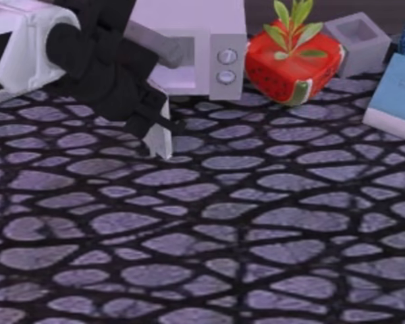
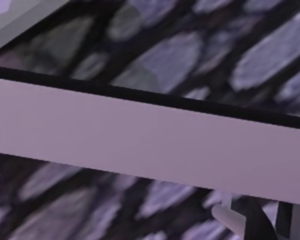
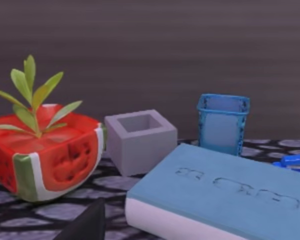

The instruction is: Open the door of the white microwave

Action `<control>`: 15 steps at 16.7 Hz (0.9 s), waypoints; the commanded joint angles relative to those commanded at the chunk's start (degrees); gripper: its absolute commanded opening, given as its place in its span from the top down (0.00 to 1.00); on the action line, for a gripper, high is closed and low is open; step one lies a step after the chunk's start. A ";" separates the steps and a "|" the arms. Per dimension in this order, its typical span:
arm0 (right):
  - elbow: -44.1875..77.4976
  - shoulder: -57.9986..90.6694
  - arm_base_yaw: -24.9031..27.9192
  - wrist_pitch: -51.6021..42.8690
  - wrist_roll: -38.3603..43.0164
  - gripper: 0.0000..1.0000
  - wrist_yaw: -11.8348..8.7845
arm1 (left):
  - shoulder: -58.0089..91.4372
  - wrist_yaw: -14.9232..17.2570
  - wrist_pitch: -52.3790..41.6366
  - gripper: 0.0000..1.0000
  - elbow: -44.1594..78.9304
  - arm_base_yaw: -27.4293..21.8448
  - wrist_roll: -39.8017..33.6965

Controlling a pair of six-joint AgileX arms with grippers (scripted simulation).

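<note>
Top view, white microwave (image 1: 196, 47) at the bench's (image 1: 256, 236) far left-centre, its door (image 1: 158, 138) swung out toward the front, left gripper (image 1: 155, 128) right at the door's edge, can't tell if it's clenched, watermelon planter (image 1: 293, 64) just right of the microwave, right arm out of sight.

Tabletop (image 1: 256, 236) covered all over in a cobblestone pattern: pale lilac-grey stones of uneven shape, set apart by thick black seams. Same pattern across the left and right sides alike. Behind the far edge, seen from the right wrist view, a plain dark grey-brown wall (image 3: 165, 45) with faint horizontal ribbing. Soft, even light, only weak shadows.
</note>
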 joint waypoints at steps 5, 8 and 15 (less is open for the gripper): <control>0.00 0.00 0.00 0.00 0.00 0.00 0.00 | -1.21 2.24 -0.66 1.00 -1.30 1.82 4.50; 0.00 0.00 0.00 0.00 0.00 0.00 0.00 | -2.26 4.36 -1.39 1.00 -2.66 3.54 8.77; 0.00 0.00 0.00 0.00 0.00 0.00 0.00 | -2.92 5.08 -1.30 1.00 -2.83 4.06 10.02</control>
